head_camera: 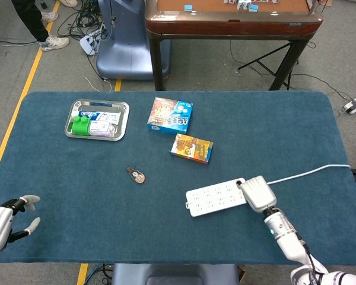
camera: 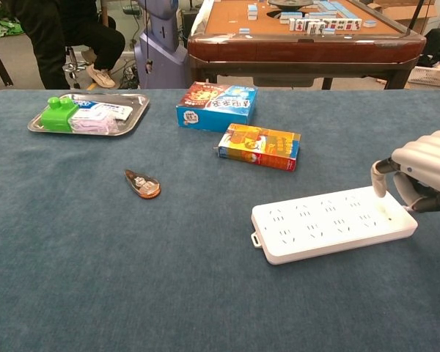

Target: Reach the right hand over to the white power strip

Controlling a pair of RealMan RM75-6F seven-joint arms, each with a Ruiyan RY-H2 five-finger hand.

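Observation:
The white power strip [head_camera: 216, 198] [camera: 326, 222] lies flat on the blue table, near the front right, its cord running off to the right. My right hand [head_camera: 259, 193] [camera: 419, 171] is over the strip's cord end with its fingers curled downward and nothing in them; whether it touches the strip I cannot tell. My left hand [head_camera: 3, 224] is held above the table's front left corner, fingers apart and holding nothing; the chest view does not show it.
An orange box [head_camera: 191, 148] [camera: 260, 146] and a blue box [head_camera: 170, 115] [camera: 215, 105] lie beyond the strip. A small brown keyring-like item [head_camera: 136, 175] [camera: 142, 183] sits mid-table. A metal tray [head_camera: 75, 131] [camera: 38, 125] with a green object stands at the far left.

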